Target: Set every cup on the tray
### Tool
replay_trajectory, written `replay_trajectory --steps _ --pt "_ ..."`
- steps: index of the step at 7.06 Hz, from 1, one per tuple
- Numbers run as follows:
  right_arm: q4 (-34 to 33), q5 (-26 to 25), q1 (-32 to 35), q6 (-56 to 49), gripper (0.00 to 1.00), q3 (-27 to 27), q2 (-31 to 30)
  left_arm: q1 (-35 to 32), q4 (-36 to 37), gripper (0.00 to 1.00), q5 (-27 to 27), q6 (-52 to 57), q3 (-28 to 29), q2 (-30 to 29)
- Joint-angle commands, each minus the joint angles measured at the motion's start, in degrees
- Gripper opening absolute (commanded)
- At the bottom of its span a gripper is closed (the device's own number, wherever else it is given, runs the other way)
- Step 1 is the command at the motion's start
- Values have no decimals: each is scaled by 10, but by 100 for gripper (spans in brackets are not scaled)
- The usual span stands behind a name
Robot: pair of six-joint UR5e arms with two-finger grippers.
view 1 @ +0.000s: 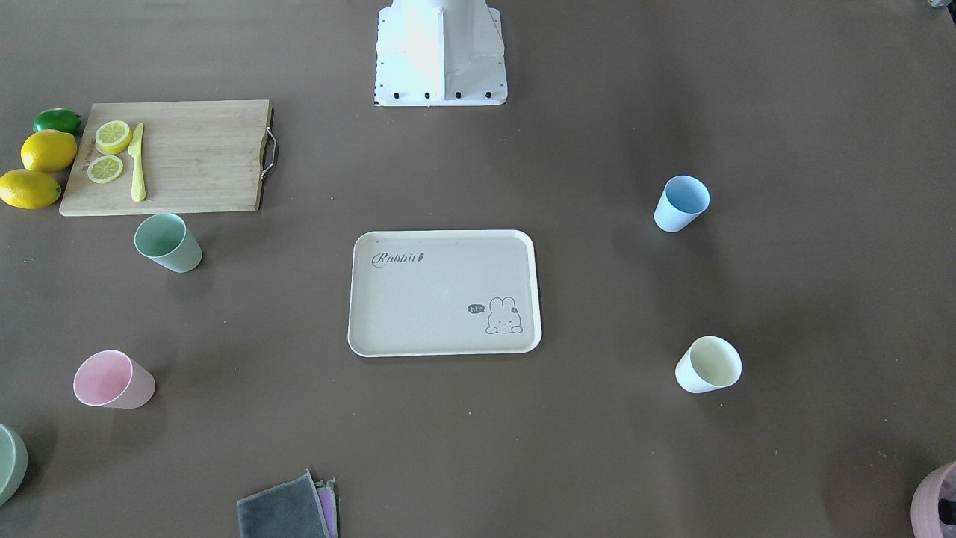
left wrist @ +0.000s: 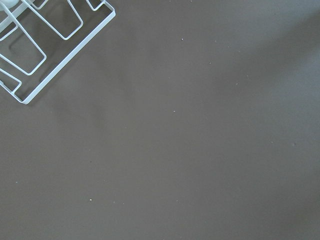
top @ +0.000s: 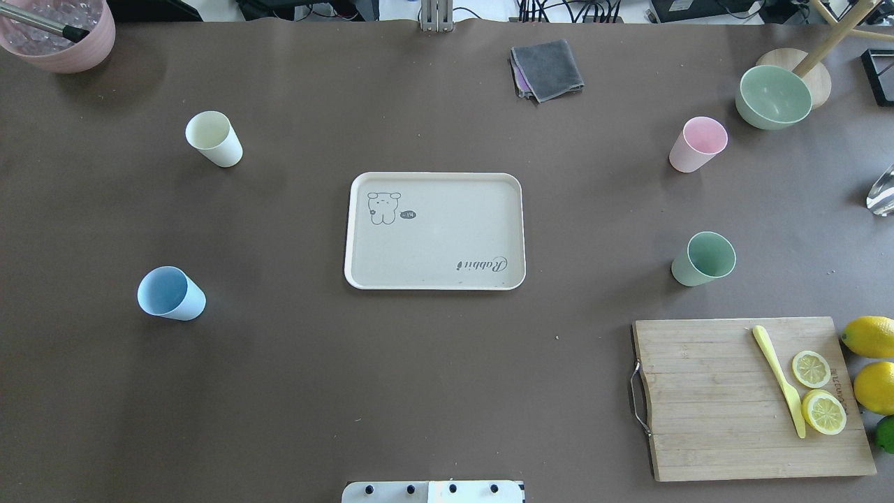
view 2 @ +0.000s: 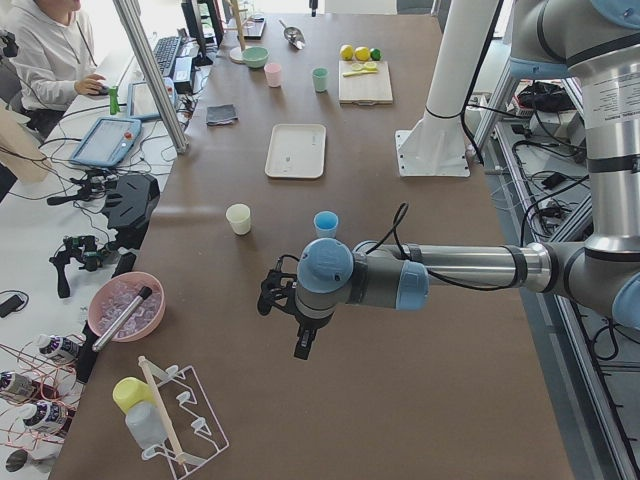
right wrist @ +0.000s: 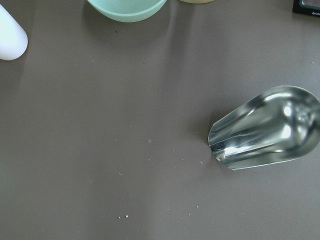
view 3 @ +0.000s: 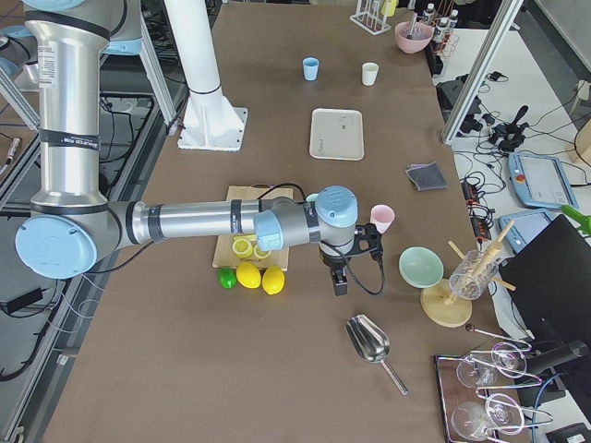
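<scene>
Counter [top: 293, 391]: brown, matte. Tray [top: 447, 230] lies flat at the counter's centre with nothing on it. My reading is that this is the opening step: no cup placed, none grasped. Cutting board [top: 719, 405] sits in the robot-side right corner. All four cups stand upright on the counter, well apart from the tray. Blue cup [top: 170, 294] and cream cup [top: 214, 138] are toward the left end, blue nearer the robot's edge, cream nearer the operators' edge. Pink cup [top: 697, 144] and green cup [top: 703, 259] are toward the right end, pink nearer the operators' edge, green just beyond the board. Left gripper [view 2: 301, 345] hangs over bare counter at the left end, right gripper [view 3: 339, 280] over the right end. Each shows only in a side view, so I cannot tell whether the jaws are spread or closed. Next move likely calls for an arm to travel inward, descend over a cup and pinch its wall. Legible: grey "Rabbit" script at one tray corner, "hi~" bubble beside the bunny. Board's edge stamp too small to read.
</scene>
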Motion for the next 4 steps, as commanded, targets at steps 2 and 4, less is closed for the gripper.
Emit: replay_trajectory --steps 2,4 --pt "3 8 -8 8 100 3 0 2 -1 98 0 0 1 -1" --pt "20 39 -52 59 100 21 9 2 -1 98 -17 0 -3 0"
